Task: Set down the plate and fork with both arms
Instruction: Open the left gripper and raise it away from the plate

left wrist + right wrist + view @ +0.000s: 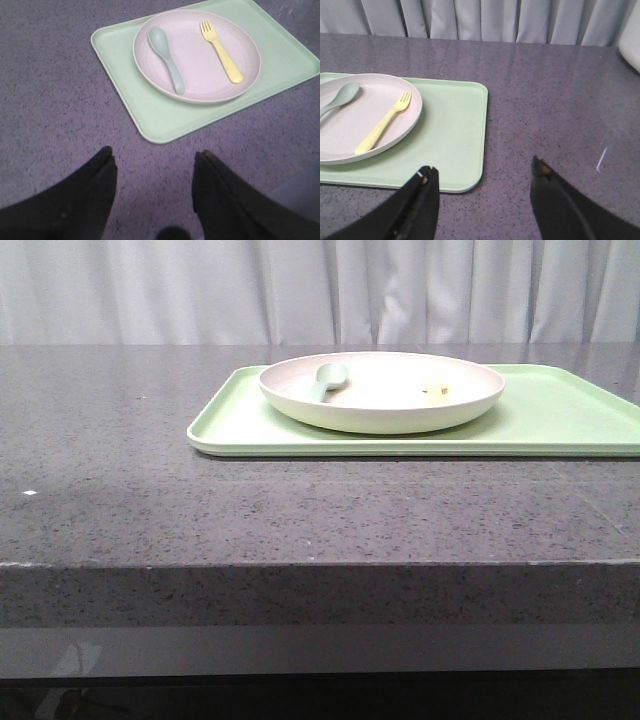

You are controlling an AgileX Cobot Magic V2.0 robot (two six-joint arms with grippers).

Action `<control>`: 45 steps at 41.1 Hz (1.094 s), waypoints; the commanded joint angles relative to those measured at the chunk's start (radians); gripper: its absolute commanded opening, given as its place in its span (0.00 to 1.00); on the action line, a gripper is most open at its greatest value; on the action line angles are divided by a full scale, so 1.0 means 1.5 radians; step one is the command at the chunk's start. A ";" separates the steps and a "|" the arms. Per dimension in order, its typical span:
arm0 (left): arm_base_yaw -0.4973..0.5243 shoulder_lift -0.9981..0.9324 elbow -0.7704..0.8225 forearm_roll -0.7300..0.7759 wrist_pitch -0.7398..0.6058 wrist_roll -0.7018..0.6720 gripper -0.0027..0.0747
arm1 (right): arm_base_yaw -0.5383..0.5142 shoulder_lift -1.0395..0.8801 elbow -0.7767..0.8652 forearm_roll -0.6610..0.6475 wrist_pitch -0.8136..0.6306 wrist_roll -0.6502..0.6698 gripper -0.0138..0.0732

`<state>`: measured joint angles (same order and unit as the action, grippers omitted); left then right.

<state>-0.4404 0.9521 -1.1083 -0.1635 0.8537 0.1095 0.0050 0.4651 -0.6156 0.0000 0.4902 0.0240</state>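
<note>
The large round pinkish-cream plate [196, 56] sits on a flat rectangular light-green tray [165, 117], which rests on the speckled grey stone table [300, 520]. Inside the plate lie two utensils, apart from each other — the small yellow plastic fork [220, 50] and a pale grey-green spoon [166, 57].

The left gripper [154, 170] hangs over bare tabletop short of the tray's near edge, its black tapered fingers spread wide and holding nothing. The right gripper [485, 190] is likewise spread and empty, poised near the tray's corner on the fork's side of the plate.

Nothing is grasped yet, so this looks like the approach before the first pick. Next, each arm likely needs to advance over the tray — the right towards the fork, the left towards the plate's rim — while leaving the spoon undisturbed.
</note>
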 commanded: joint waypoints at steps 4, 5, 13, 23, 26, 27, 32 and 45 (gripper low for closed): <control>-0.004 -0.131 0.091 -0.005 -0.040 0.002 0.50 | 0.001 0.009 -0.023 0.000 -0.055 -0.002 0.65; -0.004 -0.145 0.107 -0.005 -0.040 0.002 0.50 | 0.001 0.009 -0.023 0.000 -0.055 -0.002 0.65; -0.004 -0.262 0.188 -0.005 -0.039 0.002 0.50 | 0.001 0.009 -0.023 0.000 -0.059 -0.002 0.65; -0.004 -0.310 0.203 -0.005 -0.038 0.002 0.50 | 0.001 0.009 -0.023 0.000 -0.055 -0.002 0.65; -0.004 -0.310 0.203 -0.005 -0.038 0.002 0.50 | 0.001 0.009 -0.036 0.009 -0.046 -0.002 0.65; -0.004 -0.310 0.203 -0.005 -0.038 0.002 0.50 | 0.001 0.010 -0.041 0.013 -0.038 -0.002 0.65; -0.004 -0.310 0.203 -0.005 -0.038 0.002 0.50 | 0.002 0.042 -0.106 0.049 0.040 -0.023 0.65; -0.004 -0.310 0.203 -0.005 -0.038 0.002 0.50 | 0.104 0.212 -0.241 0.219 0.192 -0.214 0.69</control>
<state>-0.4404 0.4813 -0.7816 -0.1578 0.8631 0.1095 0.1153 0.7169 -0.9085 0.2760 0.8003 -0.2428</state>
